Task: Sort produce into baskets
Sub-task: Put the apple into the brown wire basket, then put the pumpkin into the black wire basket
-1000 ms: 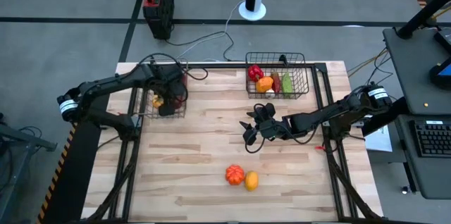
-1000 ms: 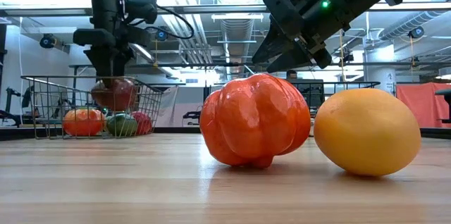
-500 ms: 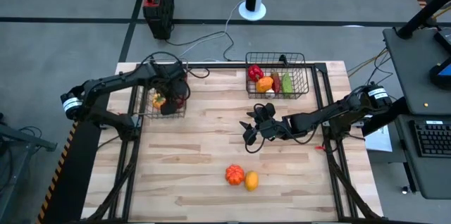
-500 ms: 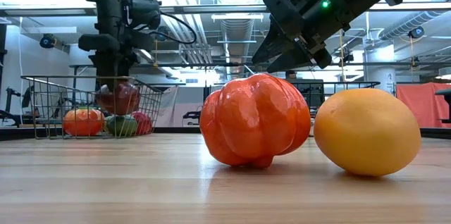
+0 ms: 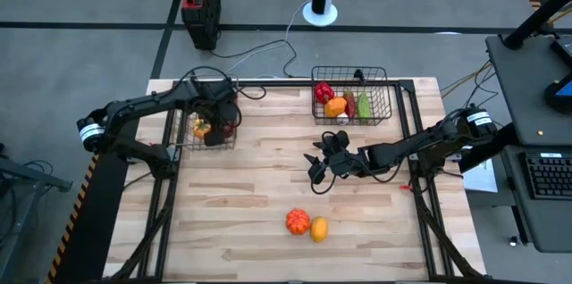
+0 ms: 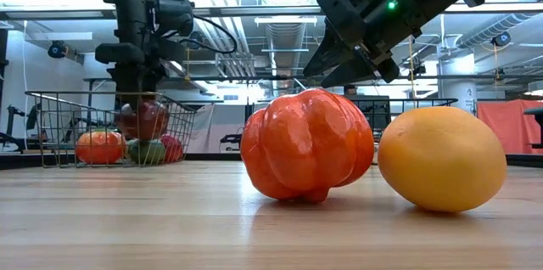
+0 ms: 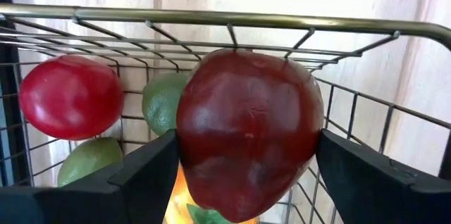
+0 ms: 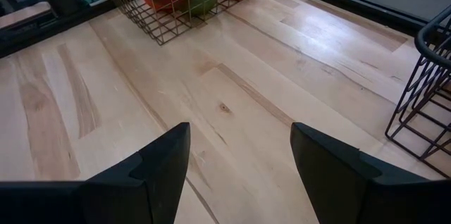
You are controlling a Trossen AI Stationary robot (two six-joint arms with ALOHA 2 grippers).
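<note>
The left claw (image 7: 246,175) is opening to let go of a dark maroon apple (image 7: 248,131) low inside the left basket (image 5: 207,123) at the counter's (image 5: 268,195) ten o'clock, above a red fruit (image 7: 70,97) and two green ones. The right claw (image 5: 319,170), fingers apart and holding nothing, hangs over the counter's middle. An orange pumpkin (image 5: 298,221) and a yellow lemon (image 5: 318,229) lie touching at six o'clock, and the right basket (image 5: 353,98) at one o'clock holds more produce.
</note>
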